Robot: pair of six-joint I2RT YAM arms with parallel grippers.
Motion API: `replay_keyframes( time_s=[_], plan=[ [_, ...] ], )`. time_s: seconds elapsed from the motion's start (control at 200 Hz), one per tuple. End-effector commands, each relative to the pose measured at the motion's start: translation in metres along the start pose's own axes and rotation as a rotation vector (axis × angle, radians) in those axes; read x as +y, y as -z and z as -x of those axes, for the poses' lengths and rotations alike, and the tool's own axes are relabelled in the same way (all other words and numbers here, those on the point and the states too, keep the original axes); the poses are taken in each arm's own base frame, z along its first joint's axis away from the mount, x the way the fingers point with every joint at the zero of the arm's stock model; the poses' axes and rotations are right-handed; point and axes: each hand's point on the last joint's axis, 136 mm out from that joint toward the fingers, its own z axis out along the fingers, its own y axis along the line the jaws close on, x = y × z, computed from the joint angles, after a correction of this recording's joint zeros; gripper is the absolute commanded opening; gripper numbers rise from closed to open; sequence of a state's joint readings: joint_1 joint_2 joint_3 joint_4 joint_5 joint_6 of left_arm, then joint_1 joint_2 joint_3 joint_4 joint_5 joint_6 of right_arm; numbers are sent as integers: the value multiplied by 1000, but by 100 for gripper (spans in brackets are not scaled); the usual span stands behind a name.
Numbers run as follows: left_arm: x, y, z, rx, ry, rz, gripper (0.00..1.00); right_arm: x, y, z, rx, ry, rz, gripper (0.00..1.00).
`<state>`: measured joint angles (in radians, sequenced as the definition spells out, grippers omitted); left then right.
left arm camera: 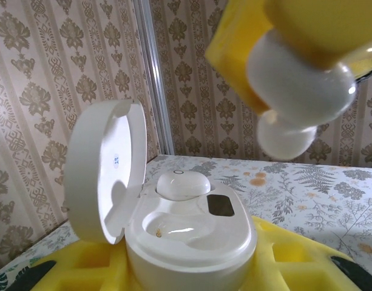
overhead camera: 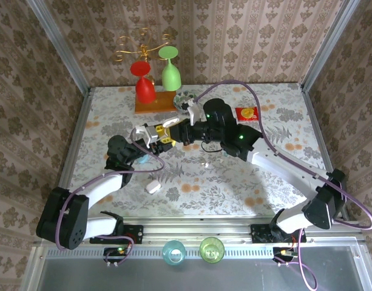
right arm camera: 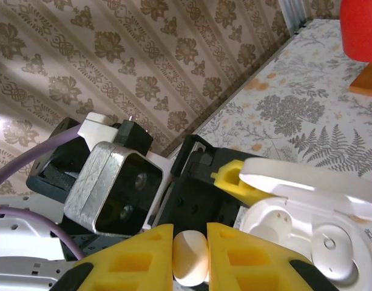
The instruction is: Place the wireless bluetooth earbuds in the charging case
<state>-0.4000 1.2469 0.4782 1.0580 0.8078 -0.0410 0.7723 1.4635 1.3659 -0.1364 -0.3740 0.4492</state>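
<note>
Bench [overhead camera: 234, 195] top printed with ferns and flowers, damask wallpaper [overhead camera: 246, 36] closing it in on all sides. On the left, my left arm lies low along the bench and bends inward. My left fingers [left arm camera: 295, 260] are clamped on the open charging case [left arm camera: 192, 236], lid [left arm camera: 104, 173] tipped up to the left. One earbud [left arm camera: 182, 183] sits in the far socket; the near socket is empty. A small white case [overhead camera: 152, 186] lies beside that forearm. My right arm sweeps in from the right, wrist turned left, and my right fingers [right arm camera: 158, 248] pinch the other earbud [right arm camera: 190, 260] just above the open case, apart from it.
</note>
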Motion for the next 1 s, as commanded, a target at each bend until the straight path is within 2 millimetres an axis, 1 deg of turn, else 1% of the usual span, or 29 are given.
replay_keyframes(
  time_s=[0.0,0.195,0.365,0.64,0.995],
  plan=[
    [-6,-2,17,-53,-27,-31,24,8,-1,17,-36,31,30,20],
    [-8,-2,19,-56,-33,-34,24,-6,-7,17,-37,36,-26,20],
    [-6,-1,16,-52,-28,-26,24,-19,-12,10,-22,43,-74,20],
    [-5,-2,21,-62,-37,-17,24,-29,-19,1,-5,33,-96,20],
    [2,-3,21,-60,-30,16,24,-33,-26,-9,37,-3,-93,22]
  ],
)
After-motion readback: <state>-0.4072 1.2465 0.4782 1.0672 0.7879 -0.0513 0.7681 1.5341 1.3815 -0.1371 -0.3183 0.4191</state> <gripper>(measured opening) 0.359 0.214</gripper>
